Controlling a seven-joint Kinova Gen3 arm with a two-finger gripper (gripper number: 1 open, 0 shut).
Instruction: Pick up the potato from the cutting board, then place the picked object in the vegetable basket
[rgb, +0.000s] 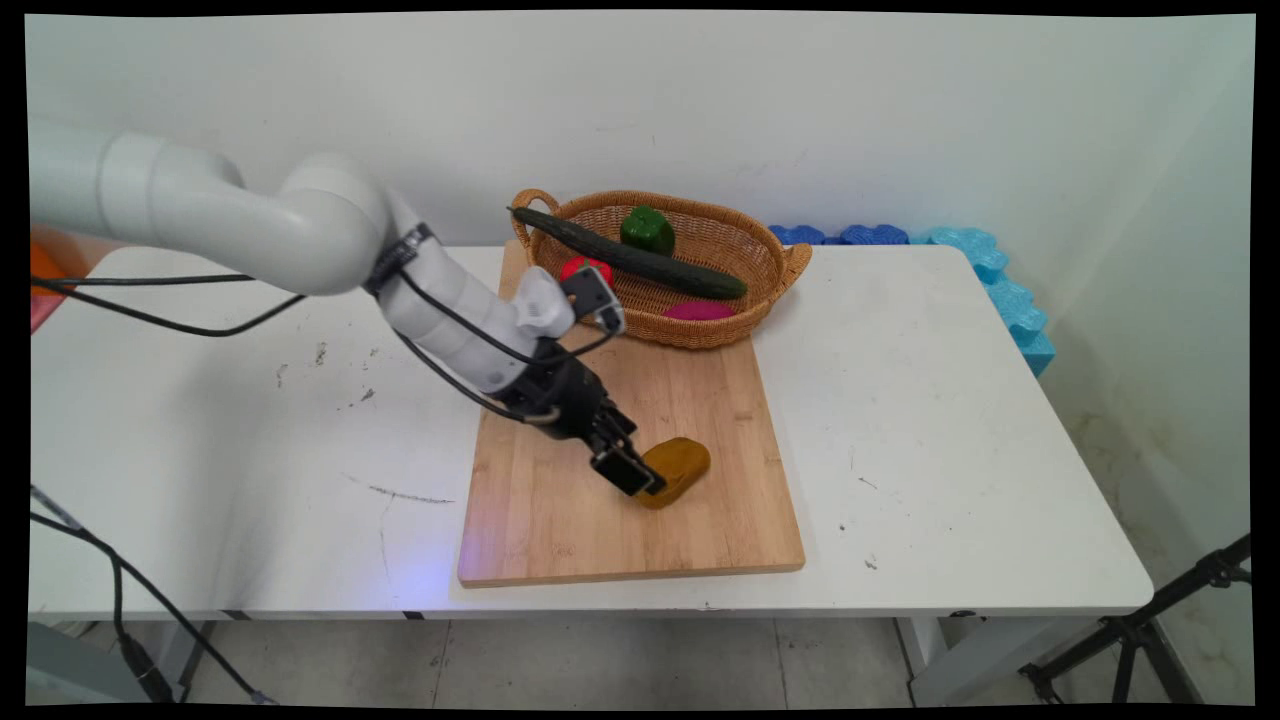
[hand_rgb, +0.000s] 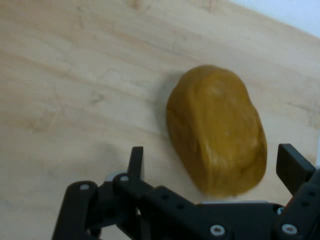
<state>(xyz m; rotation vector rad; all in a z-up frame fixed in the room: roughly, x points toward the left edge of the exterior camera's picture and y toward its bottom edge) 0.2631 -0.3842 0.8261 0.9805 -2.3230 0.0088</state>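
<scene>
Jaws apart, we straddle the brown potato (hand_rgb: 216, 136) on the cutting board (rgb: 700, 400). We judge closing comes next.

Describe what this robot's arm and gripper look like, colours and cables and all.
The arm is glossy white, built of rounded tubular links. Thin black cables run alongside it, strapped on with a black band. A small grey camera block sits on the wrist. The gripper is matte black, with an exposed bolted linkage and two flat fingers.

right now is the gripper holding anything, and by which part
Nothing is held: the gripper is open, its fingers astride the near end of the brown potato, not clamping it.
</scene>
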